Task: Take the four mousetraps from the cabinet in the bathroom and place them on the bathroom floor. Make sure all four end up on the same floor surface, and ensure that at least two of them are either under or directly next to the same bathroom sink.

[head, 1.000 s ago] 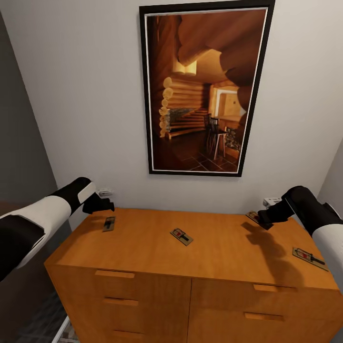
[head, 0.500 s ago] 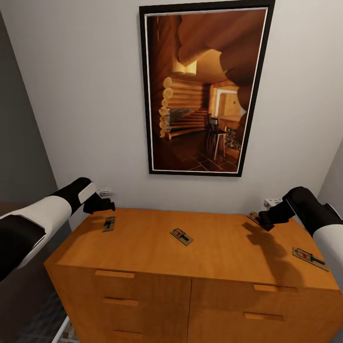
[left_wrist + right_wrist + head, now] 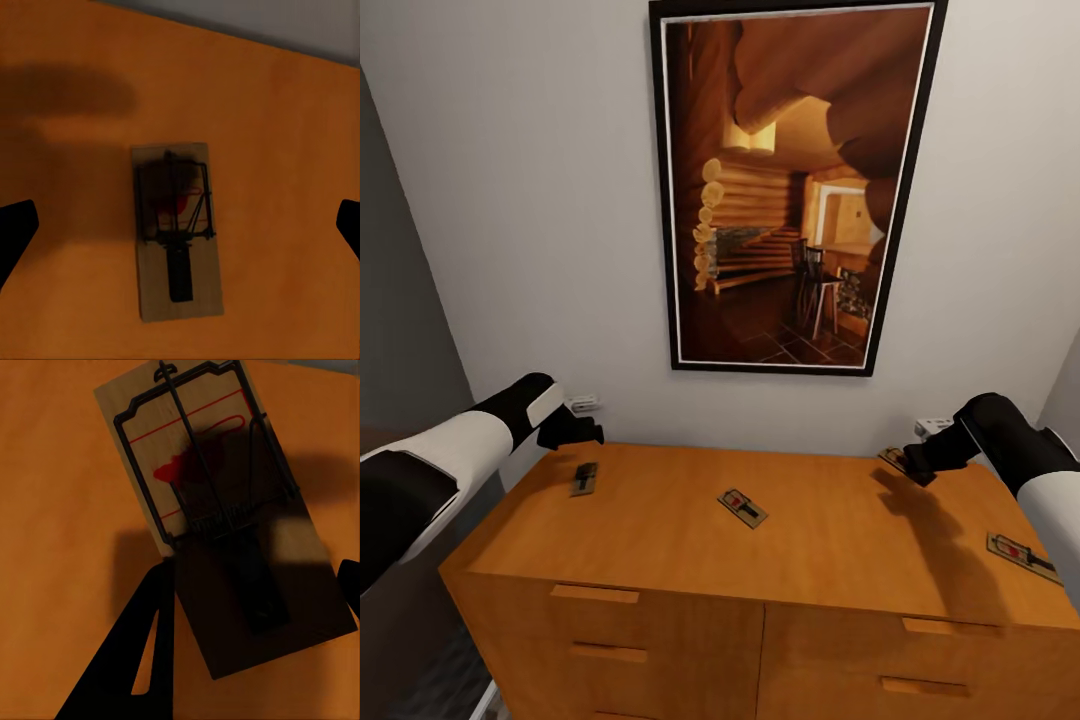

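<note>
Mousetraps, four, all lying flat on top of the cabinet (image 3: pixel 760 560).

Wall (image 3: pixel 510 200): pale, behind the cabinet, with a large framed picture (image 3: pixel 790 190) of a log interior.

Cabinet: orange-brown, drawer fronts facing you, its top serving as the bench for every trap.

Left claw (image 3: pixel 572 432): hangs over the cabinet's left rear corner. Your left wrist view shows both finger tips spread wide at the frame's edges, nothing between them, so it is released.

Right claw (image 3: pixel 916 462): hangs over the right rear of the top, close above a trap. Your right wrist view shows one dark finger (image 3: pixel 142 660) beside that trap and the other at the frame's edge, so it reads as released and straddling the board.

Left trap (image 3: pixel 584 478): just in front of the left claw.
Middle trap (image 3: pixel 742 507): well apart from both claws.
Rear right trap (image 3: pixel 893 458): partly hidden by the right claw.
Front right trap (image 3: pixel 1022 556): near the right edge.

Step in hand: first pickup, none yet lifted. Next, you likely lower each claw onto its board and pinch across the narrow width.
</note>
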### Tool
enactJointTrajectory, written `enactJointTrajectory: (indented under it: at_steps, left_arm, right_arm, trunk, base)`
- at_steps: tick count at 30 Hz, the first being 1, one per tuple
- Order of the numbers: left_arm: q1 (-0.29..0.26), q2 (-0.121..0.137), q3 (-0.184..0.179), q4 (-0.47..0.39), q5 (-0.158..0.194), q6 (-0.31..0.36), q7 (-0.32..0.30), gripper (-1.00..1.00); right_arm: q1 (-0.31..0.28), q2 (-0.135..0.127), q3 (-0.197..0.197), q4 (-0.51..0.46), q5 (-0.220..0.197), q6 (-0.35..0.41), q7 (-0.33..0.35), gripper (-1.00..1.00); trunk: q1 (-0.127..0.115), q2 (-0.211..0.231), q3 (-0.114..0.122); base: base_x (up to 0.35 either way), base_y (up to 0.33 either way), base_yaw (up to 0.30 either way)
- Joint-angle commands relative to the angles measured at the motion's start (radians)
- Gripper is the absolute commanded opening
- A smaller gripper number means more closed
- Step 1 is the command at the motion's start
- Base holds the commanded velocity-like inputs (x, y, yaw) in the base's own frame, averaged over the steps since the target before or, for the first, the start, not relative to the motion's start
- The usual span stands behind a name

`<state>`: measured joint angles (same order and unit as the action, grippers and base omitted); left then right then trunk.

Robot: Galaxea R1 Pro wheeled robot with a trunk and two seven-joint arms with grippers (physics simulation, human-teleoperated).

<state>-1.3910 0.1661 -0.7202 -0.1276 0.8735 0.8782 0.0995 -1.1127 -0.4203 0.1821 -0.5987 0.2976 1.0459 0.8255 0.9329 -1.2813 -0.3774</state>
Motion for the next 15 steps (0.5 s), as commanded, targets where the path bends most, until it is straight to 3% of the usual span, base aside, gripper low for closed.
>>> enactJointTrajectory:
  at_steps: [1, 15]
  left_arm:
    - [0.000, 0.000, -0.002, -0.003, 0.010, 0.004, 0.010, 1.00]
    - [0.000, -0.002, -0.002, 0.006, 0.017, 0.004, 0.014, 1.00]
  right_arm:
    - [-0.001, -0.001, 0.004, -0.001, 0.009, 0.001, 0.010, -1.00]
    - [-0.001, -0.004, 0.003, 0.000, 0.009, 0.001, 0.010, -1.00]
  trunk:
    - [0.000, -0.001, -0.001]
    - [0.000, -0.001, -0.001]
  base:
    - [0.050, 0.000, 0.000]
    - [0.010, 0.000, 0.000]
